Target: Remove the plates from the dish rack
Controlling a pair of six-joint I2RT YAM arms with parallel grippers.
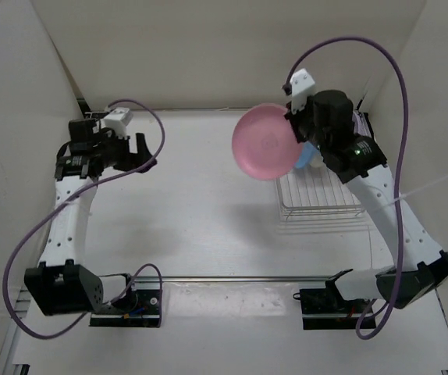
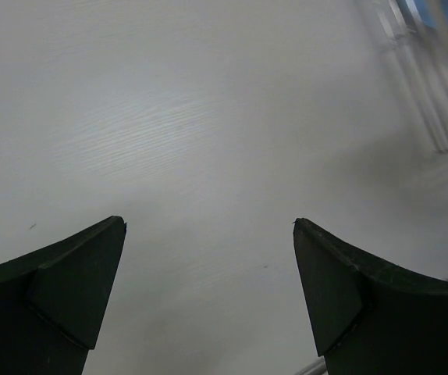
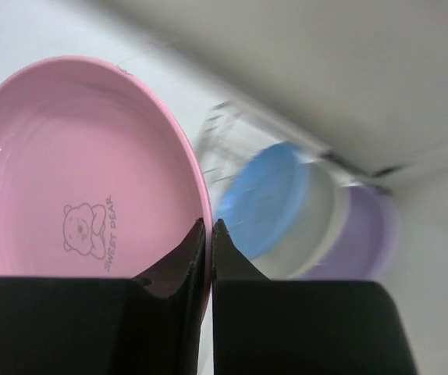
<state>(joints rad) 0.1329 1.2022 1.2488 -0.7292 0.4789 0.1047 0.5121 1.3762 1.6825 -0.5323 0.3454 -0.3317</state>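
My right gripper (image 3: 209,223) is shut on the rim of the pink plate (image 3: 76,172), which hangs in the air left of the dish rack (image 1: 318,195); from above the pink plate (image 1: 264,142) faces the camera and my right gripper (image 1: 296,129) is at its right edge. Behind it in the right wrist view stand the blue plate (image 3: 259,199), the cream-white plate (image 3: 314,226) and the lavender plate (image 3: 364,234), upright in the rack. A bit of the blue plate (image 1: 306,158) shows from above. My left gripper (image 1: 134,150) (image 2: 208,226) hangs open over bare table at the far left.
White walls enclose the table on the left, back and right. The rack sits close to the right wall. A metal rail (image 1: 232,278) runs across the near edge between the two arm bases.
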